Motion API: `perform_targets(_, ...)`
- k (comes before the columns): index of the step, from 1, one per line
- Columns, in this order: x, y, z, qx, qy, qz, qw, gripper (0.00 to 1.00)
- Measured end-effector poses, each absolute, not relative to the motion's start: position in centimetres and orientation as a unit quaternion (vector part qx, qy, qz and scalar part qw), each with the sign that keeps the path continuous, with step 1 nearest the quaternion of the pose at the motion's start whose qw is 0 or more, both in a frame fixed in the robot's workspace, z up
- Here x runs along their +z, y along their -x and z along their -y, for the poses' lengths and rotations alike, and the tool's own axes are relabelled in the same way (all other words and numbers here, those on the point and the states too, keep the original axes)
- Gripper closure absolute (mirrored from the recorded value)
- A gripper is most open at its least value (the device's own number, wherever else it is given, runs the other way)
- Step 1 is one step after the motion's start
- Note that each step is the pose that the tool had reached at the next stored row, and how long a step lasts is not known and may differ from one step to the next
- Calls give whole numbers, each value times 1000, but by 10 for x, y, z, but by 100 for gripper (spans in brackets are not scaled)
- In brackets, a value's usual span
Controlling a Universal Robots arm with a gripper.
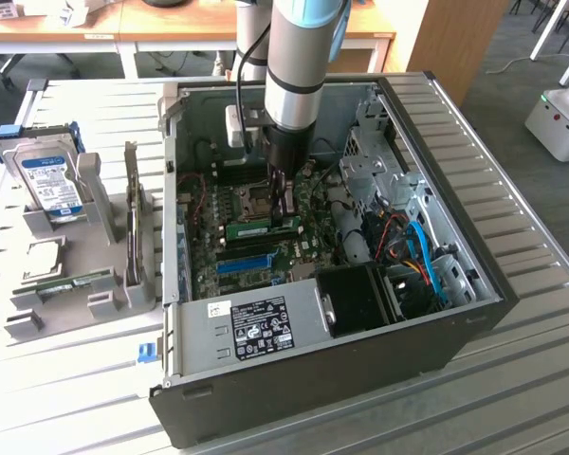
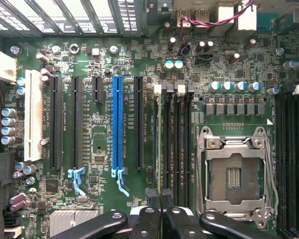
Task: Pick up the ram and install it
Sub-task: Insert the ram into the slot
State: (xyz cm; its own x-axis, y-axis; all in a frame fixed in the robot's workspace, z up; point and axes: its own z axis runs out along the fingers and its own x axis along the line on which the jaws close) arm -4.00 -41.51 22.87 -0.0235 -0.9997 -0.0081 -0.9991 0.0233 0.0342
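Note:
The ram [image 1: 256, 228] is a thin green stick standing on edge in one of the black memory slots on the motherboard, inside the open computer case. My gripper [image 1: 286, 214] reaches straight down from the arm onto the end of the stick nearer the exterior view's right. In the wrist view the ram [image 2: 161, 139] shows edge-on, between the long black slots and the CPU socket [image 2: 234, 174]. There my gripper [image 2: 159, 195] is shut, its two black fingertips pinched on the stick's top edge.
A long blue slot [image 2: 117, 124] lies parallel to the ram, a few slots away. The case's side wall [image 1: 266, 327] rises at the front, with blue and orange cables [image 1: 417, 256] at the exterior view's right. Left of the case, a grey tray holds a hard drive [image 1: 49, 180] and another green stick [image 1: 76, 283].

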Motion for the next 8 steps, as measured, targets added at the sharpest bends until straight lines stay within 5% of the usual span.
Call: perform_targets(8,228,40,415,-15,-699,715,9,88)
